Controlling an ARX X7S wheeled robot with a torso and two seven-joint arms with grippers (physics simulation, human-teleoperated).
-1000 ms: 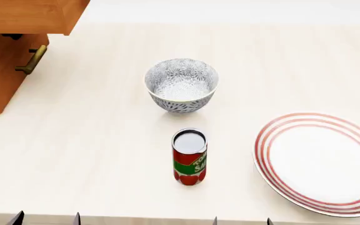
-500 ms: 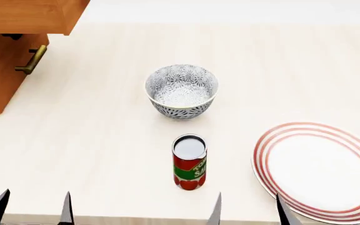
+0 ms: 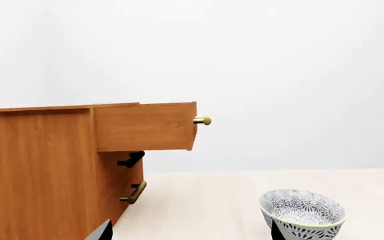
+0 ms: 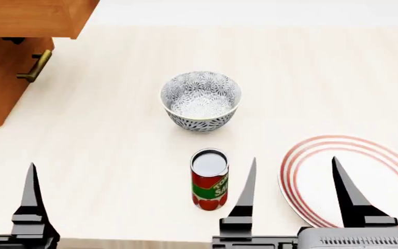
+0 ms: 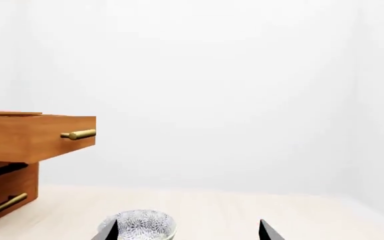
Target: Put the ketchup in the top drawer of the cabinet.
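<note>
Both pincers spread, empty; right pincer [image 4: 292, 194] still short of ketchup [image 4: 209, 179]. Risk: finger clips the tall tin, tips it toward bowl [image 4: 200, 100].

Right gripper [image 4: 293, 176] with fingers spread wide; left gripper [image 3: 188, 234] likewise parted.

Glossy orange-brown wood cabinet [image 4: 5, 62] (brass handles [image 4: 36, 66]); silver-lidded ketchup [image 4: 209, 179].

A grey-patterned bowl [image 4: 200, 100] stands upright near the middle of the pale worktop [image 4: 102, 155]. A white plate [image 4: 354, 181] with red rings lies flat, well apart from the bowl.
</note>
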